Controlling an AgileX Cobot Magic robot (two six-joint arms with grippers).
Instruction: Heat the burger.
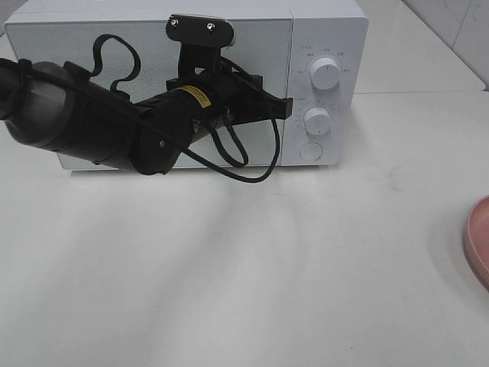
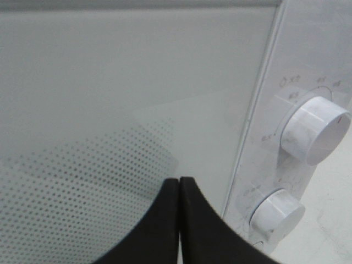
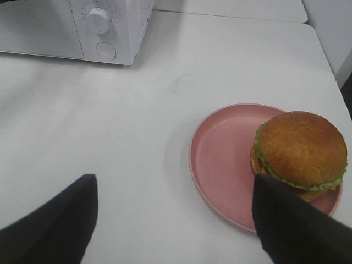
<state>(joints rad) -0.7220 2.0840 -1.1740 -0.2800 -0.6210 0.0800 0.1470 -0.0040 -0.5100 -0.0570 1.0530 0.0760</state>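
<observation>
Burger (image 3: 300, 151) sitting toward one edge of the pink plate (image 3: 220, 165) on the white table (image 3: 165, 110), well apart from the closed microwave (image 1: 183, 76); probably soft, light and liable to shear apart in layers (best taken low across bun and patty together). Right gripper (image 3: 173, 220) spread wide, empty, above the plate. Burger seen only from the right wrist; left gripper (image 2: 180, 184), fingers pressed together near the microwave door, clearest from the left wrist.

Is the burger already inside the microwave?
No, the burger sits on the pink plate out on the table, while the microwave door is shut.
</observation>
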